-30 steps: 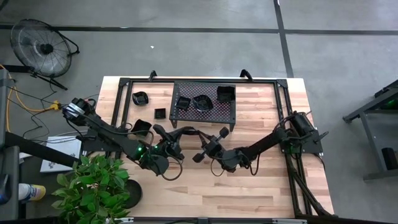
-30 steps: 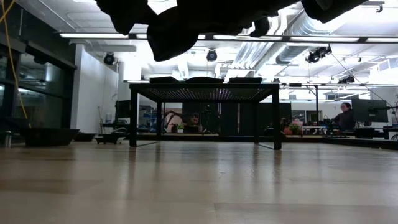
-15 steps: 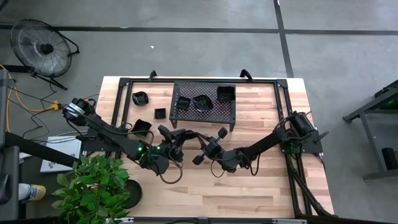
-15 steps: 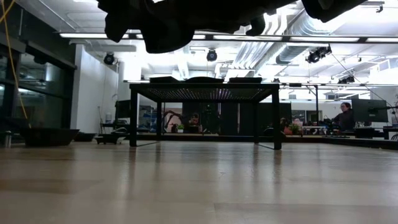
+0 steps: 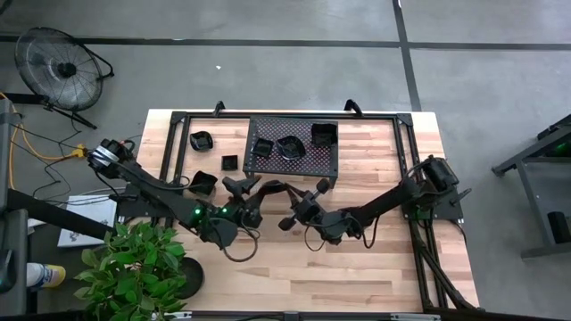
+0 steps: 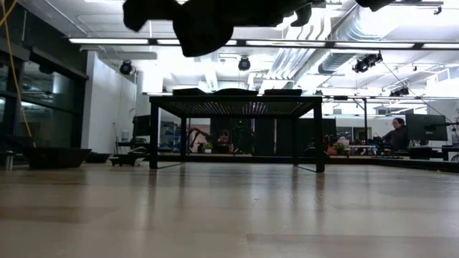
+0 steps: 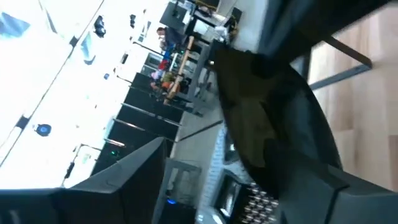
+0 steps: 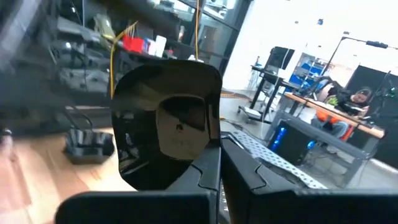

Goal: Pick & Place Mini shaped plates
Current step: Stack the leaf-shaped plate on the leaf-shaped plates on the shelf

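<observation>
A glossy black mini shaped plate (image 8: pixel 168 124), squarish with rounded corners, stands on edge in the air over the table's middle (image 5: pixel 278 188). My right gripper (image 8: pixel 217 155) is shut on it and reaches in from the right (image 5: pixel 293 198). My left gripper (image 5: pixel 254 189) faces it from the left and is open. In the left wrist view its fingers (image 7: pixel 124 180) stand on either side of the plate (image 7: pixel 261 118) without visibly touching it. Three more plates lie on the black mesh rack (image 5: pixel 294 165), and three (image 5: pixel 203 183) lie on the table left of it. My right gripper pinches the plate's rim (image 8: pixel 208 146) between its two shut fingers, at the edge nearest the gripper. The fingers come in about level from the table's right side. The plate stands upright on edge beyond the fingertips, lifted clear of the table.
The mesh rack (image 6: pixel 237 107) stands on legs at the table's far middle. A black frame (image 5: pixel 174 152) runs around the table's far and side edges. A potted plant (image 5: pixel 134 263) sits at the near left corner. Bare wood (image 5: pixel 339 276) lies near the front edge.
My left gripper has opened and let go of the plate, rolling its wrist as it did so. The plate stays upright in my right gripper's hold, in about the same place.
</observation>
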`<state>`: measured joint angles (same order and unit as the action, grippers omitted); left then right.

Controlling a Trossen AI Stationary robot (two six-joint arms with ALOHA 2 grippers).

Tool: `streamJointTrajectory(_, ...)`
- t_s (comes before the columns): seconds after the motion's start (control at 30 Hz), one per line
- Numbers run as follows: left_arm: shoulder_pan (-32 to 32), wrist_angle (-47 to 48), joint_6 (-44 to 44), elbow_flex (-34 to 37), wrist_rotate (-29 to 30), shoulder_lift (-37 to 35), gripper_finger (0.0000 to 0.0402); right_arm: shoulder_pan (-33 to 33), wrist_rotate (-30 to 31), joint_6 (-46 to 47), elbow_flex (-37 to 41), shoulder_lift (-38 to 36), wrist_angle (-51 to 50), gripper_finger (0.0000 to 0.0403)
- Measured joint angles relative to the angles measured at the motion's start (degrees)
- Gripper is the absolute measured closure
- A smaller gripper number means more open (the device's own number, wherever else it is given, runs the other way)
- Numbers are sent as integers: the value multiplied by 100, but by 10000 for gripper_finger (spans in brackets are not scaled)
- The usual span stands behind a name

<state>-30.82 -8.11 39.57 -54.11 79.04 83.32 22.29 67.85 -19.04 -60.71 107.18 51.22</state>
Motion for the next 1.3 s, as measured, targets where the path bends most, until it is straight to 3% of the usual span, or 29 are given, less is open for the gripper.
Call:
streamJointTrajectory(0.23,-269,130,664,-181,683,-424,117,-251,-264,364,2,-553,-1350,403)
streamJointTrajectory(0.37,-577,830,234,-181,875,-687,117,-417,-768,773,0,-1229,-2291,403)
streamJointTrajectory(0.5,-844,2178,-1156,-181,905,-839,117,-730,-1574,1281,0,-1901,-3336,403)
streamJointTrajectory(0.77,-1055,5195,-4929,-174,879,-854,117,-1619,-3269,2220,-33,-2941,-4992,403)
streamJointTrajectory(0.87,-1048,5670,-5583,-172,820,-854,117,-2015,-4063,2450,-499,-3028,-5877,403)
streamJointTrajectory(1.0,-1048,5708,-5700,-172,787,-854,117,-2501,-4863,2511,-1502,-2819,-7279,403)
streamJointTrajectory(1.3,-1048,5705,-5986,-172,597,-854,117,-3381,-6335,2376,-3906,-1706,-10600,403)
